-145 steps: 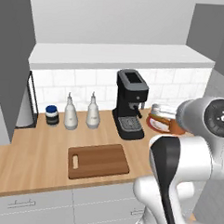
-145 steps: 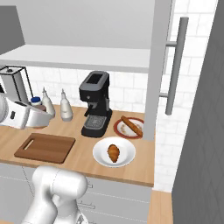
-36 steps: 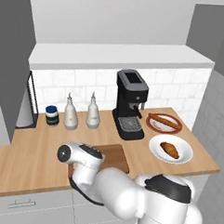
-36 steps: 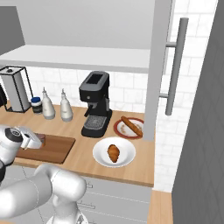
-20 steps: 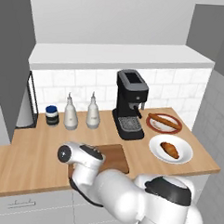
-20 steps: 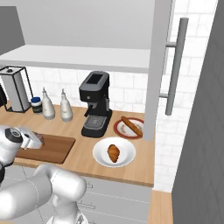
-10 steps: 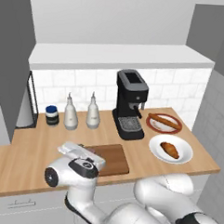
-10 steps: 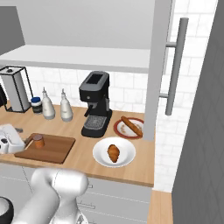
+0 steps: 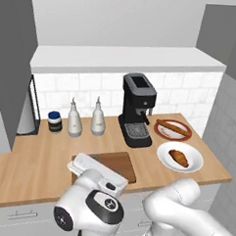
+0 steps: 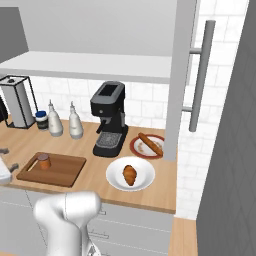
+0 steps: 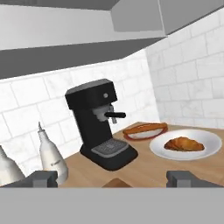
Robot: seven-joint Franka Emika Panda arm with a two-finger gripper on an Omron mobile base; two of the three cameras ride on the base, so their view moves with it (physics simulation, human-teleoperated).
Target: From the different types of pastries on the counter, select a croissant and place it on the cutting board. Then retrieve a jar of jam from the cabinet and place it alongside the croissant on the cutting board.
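The jar of jam [image 10: 44, 161] stands upright on the left part of the cutting board [image 10: 60, 172], near its slot handle. My gripper [image 10: 6, 159] is open at the left edge of the right base view, just left of the board and apart from the jar. In the hand view its fingertips [image 11: 42, 178] stand wide apart with nothing between them. The croissant [image 10: 129, 175] lies on a white plate [image 10: 145, 179] on the counter [image 10: 95, 175], right of the board. The stick pastry [image 10: 150, 144] lies on a red-rimmed plate. My arm hides much of the cutting board [image 9: 118, 161] in the left base view.
A black coffee machine [image 10: 109, 120] stands behind the board. Two white bottles [image 10: 54, 125], a dark jar with a blue lid [image 10: 42, 120] and a paper towel holder [image 10: 19, 102] line the back wall. An open cabinet door [image 10: 181, 75] hangs above the counter's right end.
The jaws have opened and let go of the jar, which stays standing on the board. The hand has drawn back to the left, away from it.
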